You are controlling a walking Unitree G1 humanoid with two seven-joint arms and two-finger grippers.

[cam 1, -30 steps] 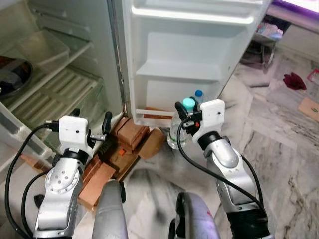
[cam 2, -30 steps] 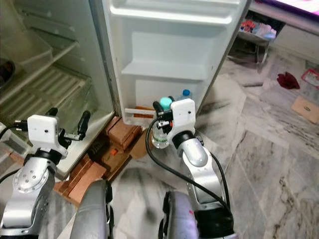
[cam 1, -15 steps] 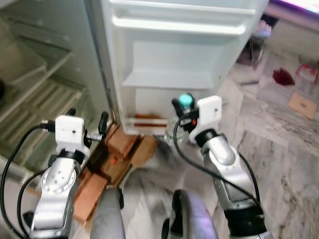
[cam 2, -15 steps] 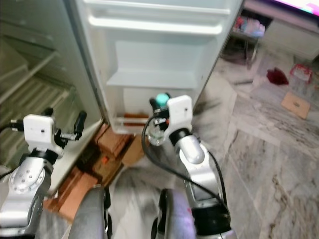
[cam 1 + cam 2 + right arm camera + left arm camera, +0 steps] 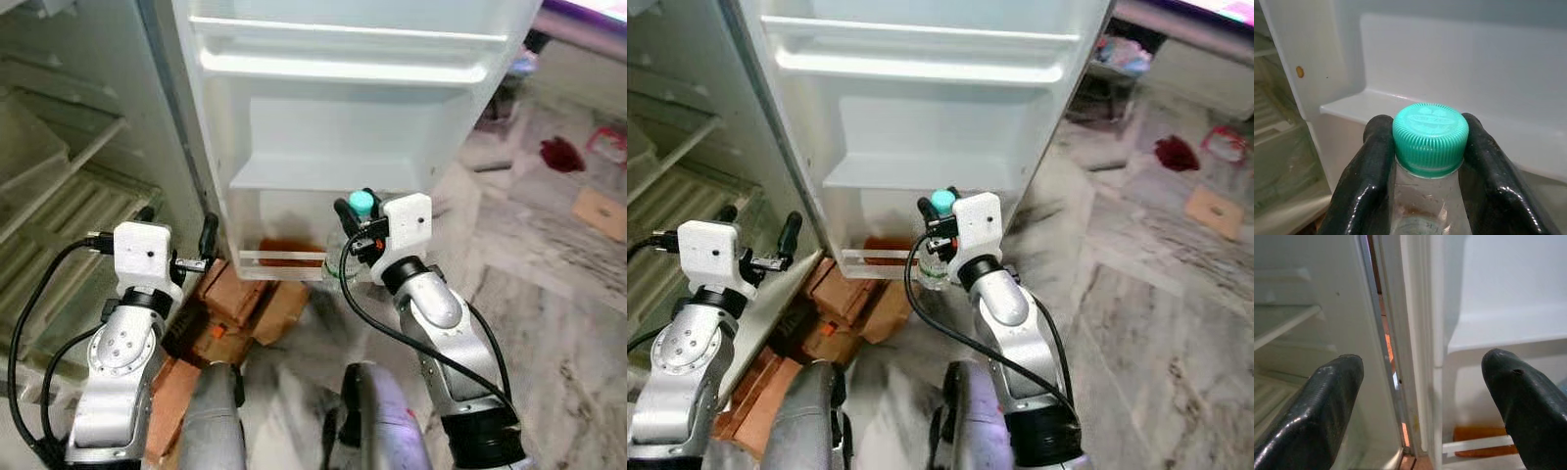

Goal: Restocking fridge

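Note:
My right gripper [image 5: 360,215] is shut on the neck of a clear plastic bottle with a teal cap [image 5: 361,203]. In the right wrist view, both black fingers [image 5: 1364,181] press the neck just under the cap [image 5: 1430,137]. The bottle hangs upright in front of the bottom rack [image 5: 284,258] of the open fridge door [image 5: 333,117], close to its white rail. My left gripper [image 5: 179,219] is raised by the hinge edge between door and cabinet. It is open with nothing between its fingers [image 5: 1317,416].
The fridge cabinet [image 5: 59,186] with bare shelves stands open on the left. Red bricks [image 5: 230,294] prop it up on the floor near my legs. Marble floor stretches to the right, with a red cloth [image 5: 560,155] and a piece of cardboard [image 5: 600,211] farther off.
The whole view has shifted, bringing the door to the centre. The right gripper still holds the bottle, now nearer the door's bottom rack. The left gripper stays open.

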